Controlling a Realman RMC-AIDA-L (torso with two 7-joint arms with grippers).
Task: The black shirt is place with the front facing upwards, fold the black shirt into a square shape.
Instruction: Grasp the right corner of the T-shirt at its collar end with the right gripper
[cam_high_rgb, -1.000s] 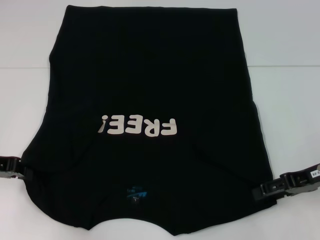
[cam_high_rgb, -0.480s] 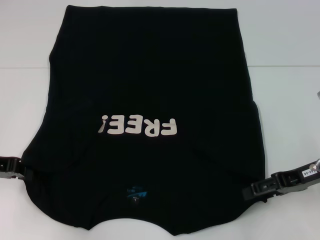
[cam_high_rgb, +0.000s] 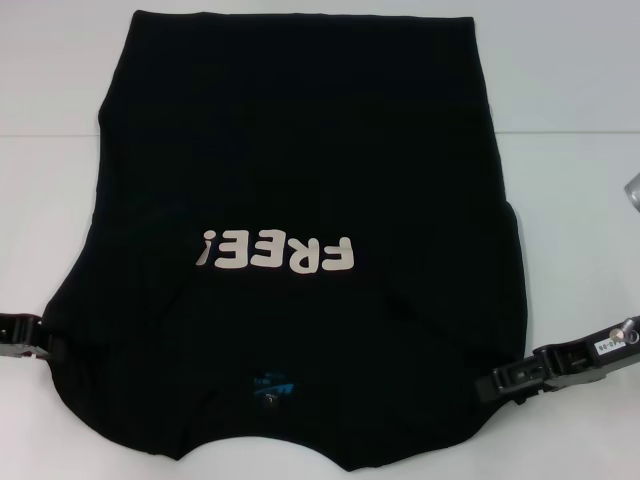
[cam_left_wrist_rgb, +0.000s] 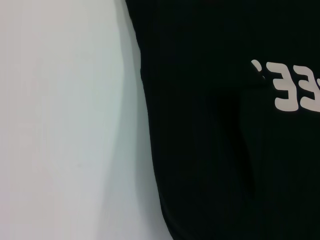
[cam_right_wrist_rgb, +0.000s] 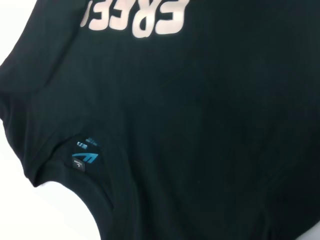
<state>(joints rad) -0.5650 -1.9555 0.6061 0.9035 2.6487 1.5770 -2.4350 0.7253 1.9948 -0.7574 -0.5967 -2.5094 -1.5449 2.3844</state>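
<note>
Both sleeve edges of the black shirt (cam_high_rgb: 300, 180) are being approached on the desk (cam_high_rgb: 570, 90). Being soft, limp cloth, it is best being pinched there; whether the jaws of the left end effector (cam_high_rgb: 45, 340) and right end effector (cam_high_rgb: 490, 385) are apart cannot be told.

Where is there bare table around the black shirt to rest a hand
Bare white table runs along the black shirt on the robot's left, and on its right, above each gripper. The near corners are crowded: left gripper and right gripper sit at the shirt's edges.

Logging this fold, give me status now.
Left claw at shirt's left edge, right claw at its right edge. Black shirt flat, lettering up. Nothing in the way.
</note>
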